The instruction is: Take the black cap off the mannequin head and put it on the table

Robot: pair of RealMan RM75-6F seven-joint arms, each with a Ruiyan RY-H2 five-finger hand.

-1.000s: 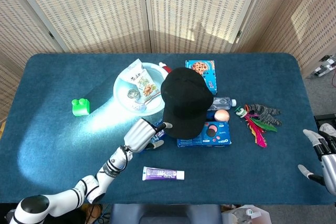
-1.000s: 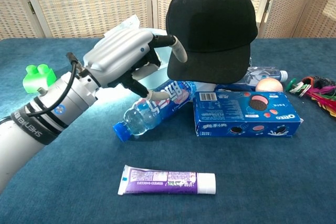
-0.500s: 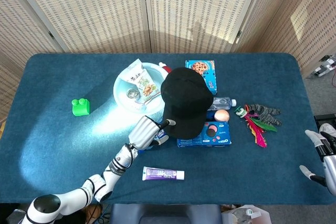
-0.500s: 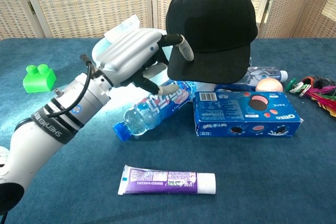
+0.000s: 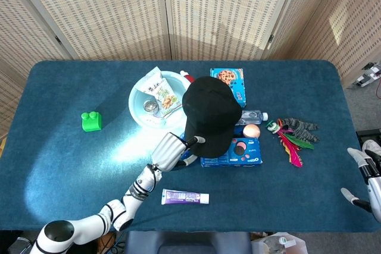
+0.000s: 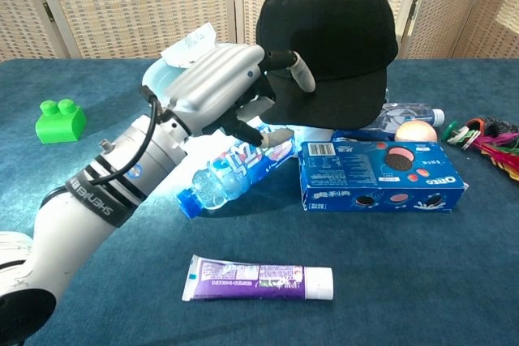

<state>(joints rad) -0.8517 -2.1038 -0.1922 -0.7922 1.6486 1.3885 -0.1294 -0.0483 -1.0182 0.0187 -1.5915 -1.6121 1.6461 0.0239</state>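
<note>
The black cap [image 5: 208,114] [image 6: 328,38] sits upright in the middle of the table, covering the mannequin head, which is hidden under it. My left hand [image 5: 169,151] [image 6: 223,87] is at the cap's left side with its fingers apart. One finger [image 6: 300,70] lies across the front of the brim and the thumb [image 6: 272,137] points out below the brim's edge, just above a bottle. Whether the brim is pinched is not plain. My right hand [image 5: 366,179] hangs open beyond the table's right edge, holding nothing.
A water bottle [image 6: 231,172] lies under my left hand. A blue Oreo box [image 6: 381,172] sits below the cap, a toothpaste tube [image 6: 259,279] near the front edge. A white bowl [image 5: 143,102] of snacks, a green block [image 5: 91,121] and coloured feathers [image 5: 294,141] surround the cap.
My left hand has moved right, toward the cap; its outstretched finger now lies over the brim instead of beside it. The cap and the right hand have stayed put.
</note>
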